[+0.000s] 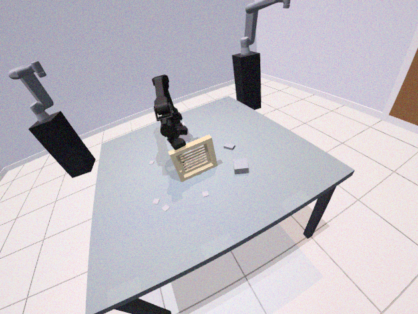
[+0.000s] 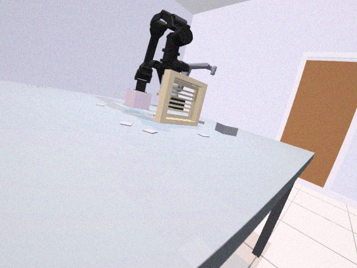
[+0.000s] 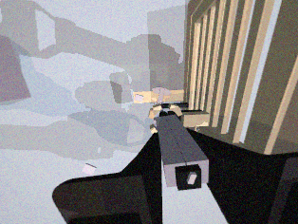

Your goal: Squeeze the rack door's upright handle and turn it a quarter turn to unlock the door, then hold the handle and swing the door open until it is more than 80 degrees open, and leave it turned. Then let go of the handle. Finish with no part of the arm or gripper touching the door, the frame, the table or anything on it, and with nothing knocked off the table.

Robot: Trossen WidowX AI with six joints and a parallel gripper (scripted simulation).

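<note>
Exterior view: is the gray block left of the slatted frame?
No, the gray block sits right of the slatted frame.

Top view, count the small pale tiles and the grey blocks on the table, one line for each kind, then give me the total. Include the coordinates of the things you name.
Small pale tiles (image 1: 151, 162) (image 1: 156, 201) (image 1: 165, 207) (image 1: 205, 193) (image 2: 100, 104) (image 2: 125, 124) (image 2: 149, 131) (image 2: 203, 134) (image 3: 89, 168): 4
Grey blocks (image 1: 229, 146) (image 1: 240, 167) (image 2: 201, 122) (image 2: 226, 129): 2
Total: 6

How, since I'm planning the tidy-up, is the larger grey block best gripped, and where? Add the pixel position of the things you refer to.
Probably by two opposite upright sides, coming down from above: the larger grey block (image 1: 240, 166) (image 2: 226, 129) is low and flat-topped, and stands apart from the slatted rack (image 1: 212, 152) (image 2: 163, 99) (image 3: 253, 71), leaving room for fingers.
</note>
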